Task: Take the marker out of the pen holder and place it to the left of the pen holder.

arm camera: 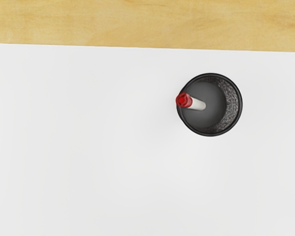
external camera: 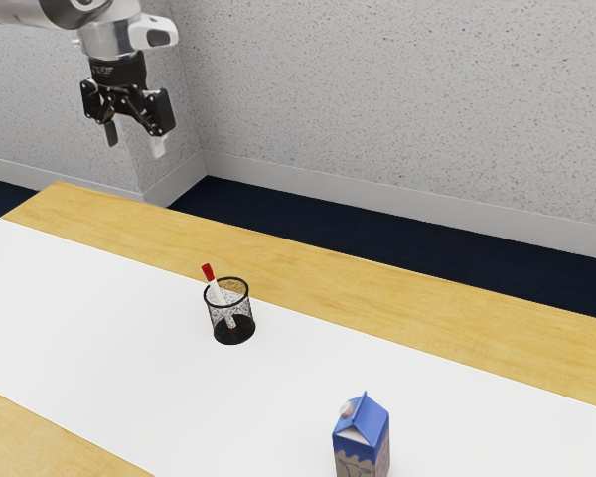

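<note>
Extraction: not done. Marker [external camera: 218, 295] stands in the pen holder [external camera: 240, 333], tilted, its red cap [external camera: 208, 271] above the rim and leaning out over it; holder upright on the white strip [external camera: 129, 343] of the table [external camera: 417, 310]. Gripper [external camera: 135, 140] well above and apart from both, fingers spread, nothing between them. Milk carton [external camera: 363, 437] stands well apart, nearer the exterior view's lower edge; we judge it no part of the job. Left to do, by our reckoning the whole sequence: descend, close on the marker near its cap, lift until the lower end clears the rim, set it down left of the holder, release. Main risk, we judge: dragging the holder if the lift goes sideways.
</note>
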You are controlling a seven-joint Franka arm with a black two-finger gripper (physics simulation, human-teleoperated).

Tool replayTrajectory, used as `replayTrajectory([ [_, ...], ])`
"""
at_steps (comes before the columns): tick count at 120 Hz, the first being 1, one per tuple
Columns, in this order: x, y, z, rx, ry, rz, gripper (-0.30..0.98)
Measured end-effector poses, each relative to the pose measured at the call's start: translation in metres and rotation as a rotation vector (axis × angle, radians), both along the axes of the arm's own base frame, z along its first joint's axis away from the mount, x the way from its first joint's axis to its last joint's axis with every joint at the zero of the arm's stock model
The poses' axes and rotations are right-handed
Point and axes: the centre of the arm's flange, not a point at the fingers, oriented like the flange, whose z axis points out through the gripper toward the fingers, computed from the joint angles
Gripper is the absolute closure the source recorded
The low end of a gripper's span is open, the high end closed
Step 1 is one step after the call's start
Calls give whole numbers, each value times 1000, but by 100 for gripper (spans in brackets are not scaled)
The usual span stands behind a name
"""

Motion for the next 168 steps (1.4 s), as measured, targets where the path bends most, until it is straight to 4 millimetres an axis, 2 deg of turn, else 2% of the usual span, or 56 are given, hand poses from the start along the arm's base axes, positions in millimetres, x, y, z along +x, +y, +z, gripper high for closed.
replayTrajectory([
  [32, -1, -3, 3, -3, -3, -12, 0],
  [39, 0, -14, 5, -4, -11, -42, 0],
  [50, 6, -45, 9, -5, -34, -113, 0],
  [54, 18, -54, -7, -4, -23, -132, 0],
  [58, 36, -57, -35, -1, -2, -142, 0],
  [64, 62, -53, -81, 3, 31, -143, 0],
  [68, 80, -51, -104, 11, 35, -162, 0],
  [72, 94, -60, -121, 41, 38, -214, 0],
  [78, 102, -84, -142, 103, 59, -324, 1],
  [88, 117, -101, -183, 156, 109, -508, 2],
  [102, 136, -109, -244, 187, 165, -746, 5],
  [112, 144, -106, -257, 209, 171, -882, 7],
  [130, 135, -85, -248, 212, 251, -1027, 8],
  [136, 123, -80, -245, 189, 294, -1066, 10],
  [146, 88, -75, -237, 149, 354, -1128, 11],
  [155, 69, -76, -245, 118, 396, -1183, 12],
  [168, 59, -83, -262, 90, 429, -1265, 13],
])
